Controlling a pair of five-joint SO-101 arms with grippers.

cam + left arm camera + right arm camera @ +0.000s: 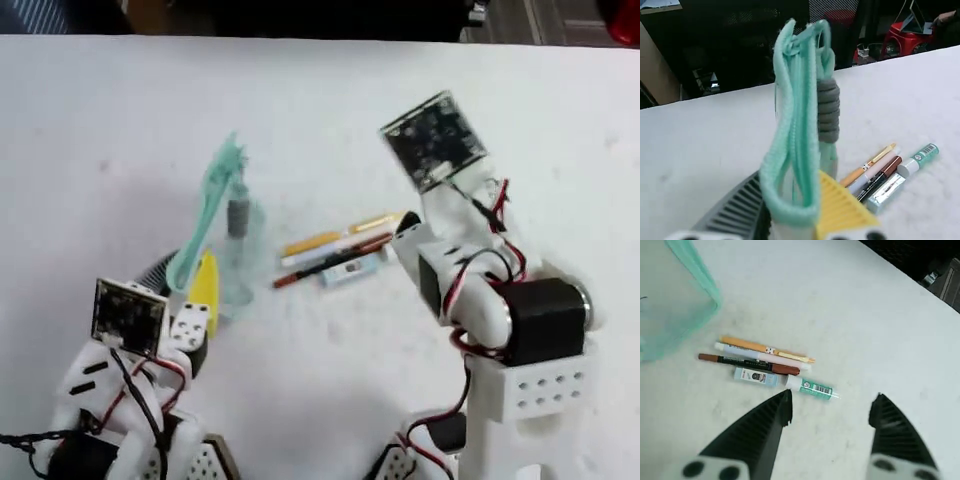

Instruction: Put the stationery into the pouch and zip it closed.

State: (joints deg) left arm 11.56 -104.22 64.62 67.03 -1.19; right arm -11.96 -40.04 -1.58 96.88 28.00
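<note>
My left gripper (pixel 790 212), low at the table's (pixel 320 120) 8 o'clock, is clamped on the rim of the pouch (pixel 796 125), holding it upright. The stationery (pixel 335 258) lies at the pouch's 3 o'clock. My right gripper (pixel 830 407) is pitched downward beside it, fingers apart.

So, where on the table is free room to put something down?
The far table strip beyond the pouch and the stationery is bare, also the patch left of the pouch. Crowded: between pouch and right gripper, where the stationery lies.

White arms (pixel 530 395) carry black motors (pixel 545 320) and red wires (pixel 498 200)
</note>
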